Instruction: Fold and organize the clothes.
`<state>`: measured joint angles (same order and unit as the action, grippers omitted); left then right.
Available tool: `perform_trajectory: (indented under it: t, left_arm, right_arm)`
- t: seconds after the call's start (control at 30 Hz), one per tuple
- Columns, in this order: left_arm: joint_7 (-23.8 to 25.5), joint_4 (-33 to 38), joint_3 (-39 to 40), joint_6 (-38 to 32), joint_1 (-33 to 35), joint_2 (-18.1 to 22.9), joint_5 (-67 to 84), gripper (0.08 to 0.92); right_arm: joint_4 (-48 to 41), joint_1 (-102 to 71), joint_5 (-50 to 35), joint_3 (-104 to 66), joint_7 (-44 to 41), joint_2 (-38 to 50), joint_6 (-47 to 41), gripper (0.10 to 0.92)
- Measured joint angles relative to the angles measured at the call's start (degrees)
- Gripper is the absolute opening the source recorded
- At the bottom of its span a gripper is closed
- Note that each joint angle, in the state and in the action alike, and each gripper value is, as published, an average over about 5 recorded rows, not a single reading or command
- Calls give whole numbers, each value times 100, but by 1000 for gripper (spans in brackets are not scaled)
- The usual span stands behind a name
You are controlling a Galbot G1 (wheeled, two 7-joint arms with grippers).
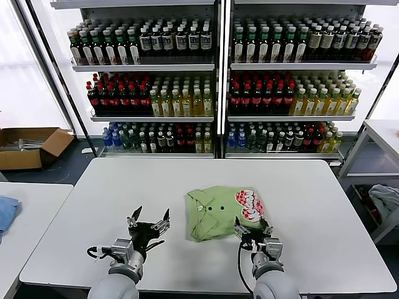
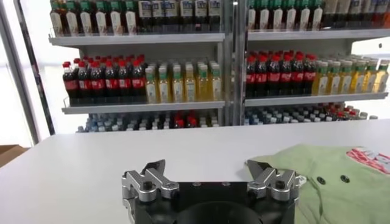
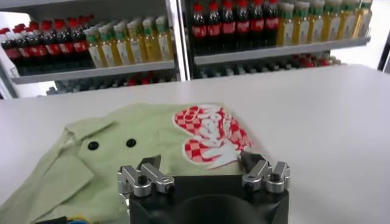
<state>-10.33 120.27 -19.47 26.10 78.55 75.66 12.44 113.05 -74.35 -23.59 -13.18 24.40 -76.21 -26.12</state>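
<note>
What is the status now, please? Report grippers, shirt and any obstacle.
Left gripper open, over bare table. Right gripper open at near edge of folded green shirt. Nothing in the way.

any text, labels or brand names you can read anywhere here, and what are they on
None can be read.
Polo shirt: the red-and-white chest print looks like stylised lettering over checks, but no word can be made out.
Bottles on the shelves: labels too small to read.
Cardboard box: no marking legible.
</note>
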Motion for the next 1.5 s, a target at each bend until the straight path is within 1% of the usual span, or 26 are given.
perform_trajectory:
  t: [0.37,0.57,0.67,0.83,0.93,1.2,1.5]
  left_arm:
    - [54,-14,-4,-1,31,1,-15,823]
    - [70,48,-60,-54,73,41,-62,823]
    - [74,103,-113,-129,117,75,-51,823]
    - [68,218,-201,-321,224,143,-33,823]
    - [39,282,-249,-456,296,184,-68,823]
    - [-17,433,-265,-758,424,223,-249,823]
    - [-25,476,-231,-1009,513,283,-480,823]
  right_arm:
    - [-115,-223,-139,-99,-52,-80,130,823]
    - [18,-295,-121,-156,-178,-132,290,823]
    - [255,-337,109,-202,-262,-94,440,823]
    - [750,-460,851,-419,-345,98,522,823]
    - [945,-632,1160,-671,-379,263,500,823]
    - [1262,-1139,1372,-1346,-428,418,548,823]
    - [1432,-1436,1697,-1562,-506,354,653,823]
